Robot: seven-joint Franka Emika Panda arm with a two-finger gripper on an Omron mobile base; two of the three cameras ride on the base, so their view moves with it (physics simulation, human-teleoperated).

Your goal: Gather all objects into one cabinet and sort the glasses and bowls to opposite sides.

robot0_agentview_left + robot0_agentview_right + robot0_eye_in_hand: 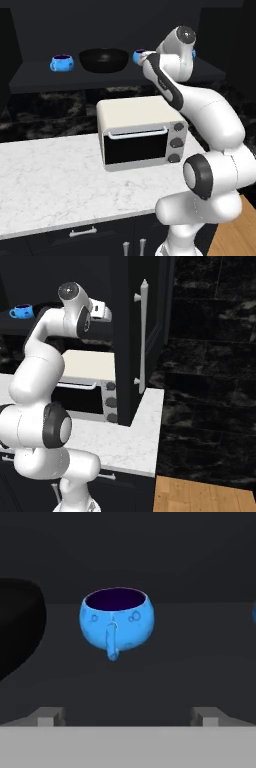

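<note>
- Hand (128, 716): jaws spread wide, nothing between them. It is raised to the shelf of the cabinet (115, 77) and points straight at a blue cup (116, 622); the cup stands ahead of the fingertips (47, 716), apart from them.
- Task things, all on the shelf board. Left base view: one blue cup (61, 63) toward the shelf's left end, the black bowl (103, 59) at mid-shelf just beside it, a second cup (138, 55) right of the bowl, partly hidden behind the arm. A blue sliver at the right edge of the hand view may be a third cup; too little visible to confirm.
- Sorting, judged: not finished. The bowl sits between cups, so glasses and bowl are not yet on opposite sides.
- Risk 1: the targeted cup's handle faces the hand. Closing across it could twist the round cup out of the grip or tip it.
- Risk 2: the bowl's rim is near the cup on the left of the hand view; a sideways approach could knock the bowl.
- Risk 3: the toaster oven (141, 130) on the worktop (50, 190) sits directly under the shelf's front edge; a dropped cup would land on it.
</note>
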